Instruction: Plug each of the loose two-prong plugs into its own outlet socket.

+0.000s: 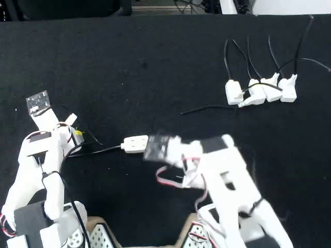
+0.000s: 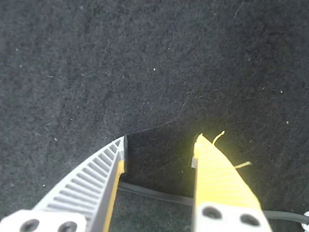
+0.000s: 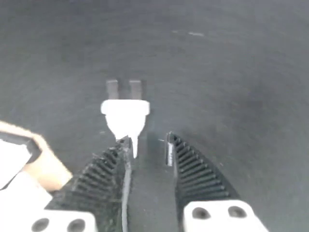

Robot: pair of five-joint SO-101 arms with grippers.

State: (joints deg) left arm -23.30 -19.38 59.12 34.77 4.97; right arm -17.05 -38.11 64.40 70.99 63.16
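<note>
A white outlet socket (image 1: 135, 143) lies on the black table, left of centre, and its black cord (image 1: 98, 151) runs left toward my left gripper (image 1: 75, 135). My right gripper (image 1: 149, 148) is over the cord end of a two-prong plug. In the right wrist view the plug (image 3: 124, 115) points its prongs away, with its neck beside one black finger (image 3: 108, 162). The right gripper (image 3: 148, 145) is open, not clamped on the plug. My left gripper (image 2: 159, 145) is open just above the mat, and the cord (image 2: 154, 193) crosses between its fingers near their base.
Several white plug and socket blocks (image 1: 261, 89) with black leads sit in a row at the far right. A loose black cable (image 1: 207, 108) lies just in front of them. The table's black mat (image 1: 129, 67) covers the rest of the surface.
</note>
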